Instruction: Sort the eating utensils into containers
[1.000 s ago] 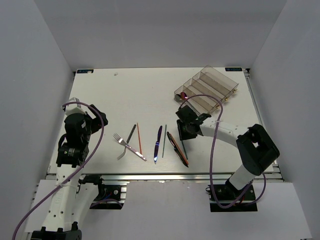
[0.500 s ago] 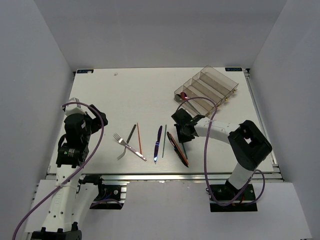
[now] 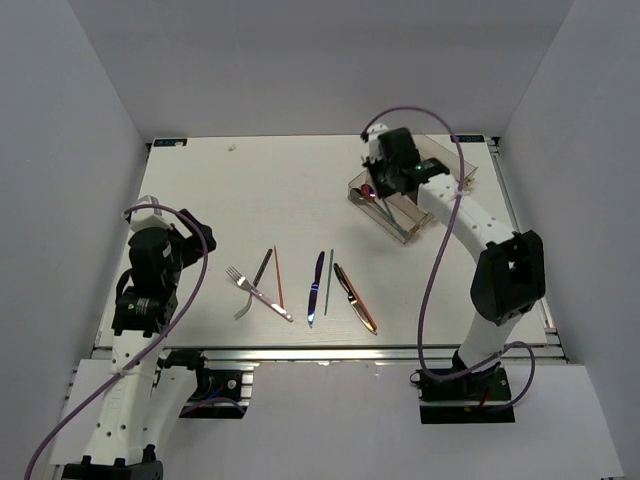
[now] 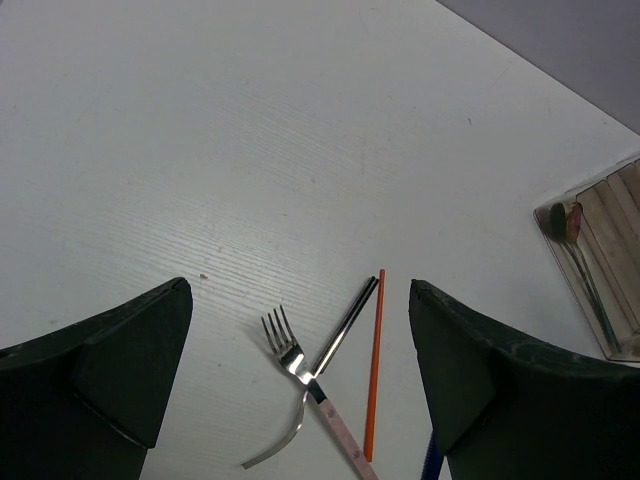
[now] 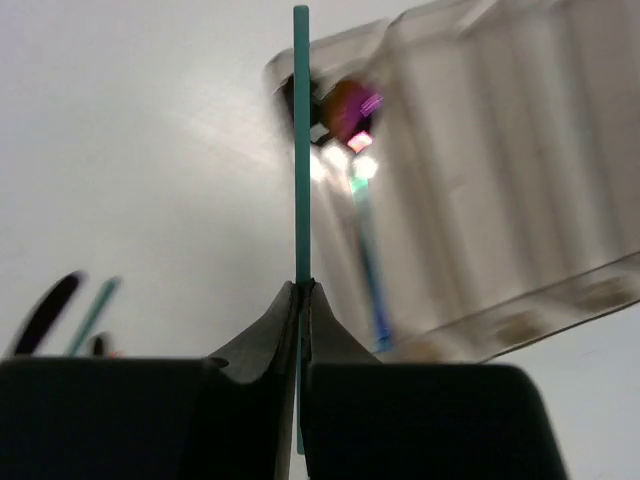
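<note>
Left pincer (image 4: 298,290): jaws wide apart, nothing between them, hanging over the left part of the white tabletop (image 3: 200,190).

Loose row on the near middle of the tabletop, left to right:
- silver metal fork (image 3: 258,293), slanted
- silver utensil with a dark handle (image 3: 263,268), crossing the fork
- thin orange chopstick (image 3: 279,277), just beside the dark handle, apart from it
- blue metal knife (image 3: 316,288)
- thin green chopstick (image 3: 329,281), just right of the knife
- black and copper slim metal pieces (image 3: 355,298), lying together; cannot tell one from the other

Farther back on the right is the clear smoky plastic organiser tray (image 3: 440,165), set at an angle, with long parallel compartments. A red-bowled spoon (image 3: 368,190) lies in the compartment on its near side, bowl at the left end.

Right pincer (image 5: 301,290): jaws together, clamped on a second thin green chopstick (image 5: 301,150), raised above the tray's near left corner. The stick runs straight out past the fingertips, its far end over that corner in the wrist view. The tray is blurred there.
</note>
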You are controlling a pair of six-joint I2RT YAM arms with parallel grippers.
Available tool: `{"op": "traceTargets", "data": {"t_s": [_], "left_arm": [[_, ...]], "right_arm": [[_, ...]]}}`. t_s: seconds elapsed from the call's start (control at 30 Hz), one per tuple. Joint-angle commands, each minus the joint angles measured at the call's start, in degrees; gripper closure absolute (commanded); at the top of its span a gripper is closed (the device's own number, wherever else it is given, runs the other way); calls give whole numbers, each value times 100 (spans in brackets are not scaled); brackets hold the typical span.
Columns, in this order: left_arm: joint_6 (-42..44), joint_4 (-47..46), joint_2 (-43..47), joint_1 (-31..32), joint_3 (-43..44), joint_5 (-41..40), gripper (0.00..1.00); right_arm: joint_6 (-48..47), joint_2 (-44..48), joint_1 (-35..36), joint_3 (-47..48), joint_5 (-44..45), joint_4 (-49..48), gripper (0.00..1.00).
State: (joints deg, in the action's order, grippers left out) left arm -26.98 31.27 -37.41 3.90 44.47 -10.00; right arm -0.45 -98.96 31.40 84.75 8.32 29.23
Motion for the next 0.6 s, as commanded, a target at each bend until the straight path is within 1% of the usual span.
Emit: {"op": "traceTargets", "data": {"t_s": [0.0, 0.03, 0.07, 0.1, 0.13, 0.17, 0.23, 0.27, 0.37, 0.43, 0.53, 0.57], "left_arm": [[44, -59, 111, 40, -35, 24, 2], [44, -59, 111, 41, -35, 24, 2], [44, -51, 102, 58, -26, 24, 2], [44, -50, 93, 58, -26, 24, 2], [44, -42, 85, 67, -26, 24, 2], [44, -42, 85, 102, -26, 24, 2], [44, -59, 85, 128, -26, 42, 2], [53, -59, 58, 137, -35, 51, 2], [53, -68, 14, 128, -26, 86, 2], [61, -68, -3, 128, -26, 86, 2], [62, -59, -21, 137, -26, 86, 2], [62, -68, -21, 137, -17, 86, 2]], "right_arm": [[-2261, -737, -756, 909, -270, 125, 100], [-2510, -930, -854, 1155, -208, 170, 100], [-2713, -1324, -933, 1602, -77, 196, 100], [-2880, -1545, -1082, 1858, 124, 397, 100], [-3117, -1948, -1153, 2113, 135, 556, 100], [-3171, -2117, -1206, 2577, 153, 670, 100], [-3233, -2434, -1338, 2870, 196, 742, 100], [-3294, -2470, -1390, 2959, 197, 681, 100], [-3470, -2462, -1435, 2793, 170, 294, 100], [-3549, -2496, -1443, 2643, -14, 284, 100], [-3515, -2567, -1452, 2573, -58, 328, 100], [-3480, -2576, -1444, 2582, -67, 337, 97]]}}
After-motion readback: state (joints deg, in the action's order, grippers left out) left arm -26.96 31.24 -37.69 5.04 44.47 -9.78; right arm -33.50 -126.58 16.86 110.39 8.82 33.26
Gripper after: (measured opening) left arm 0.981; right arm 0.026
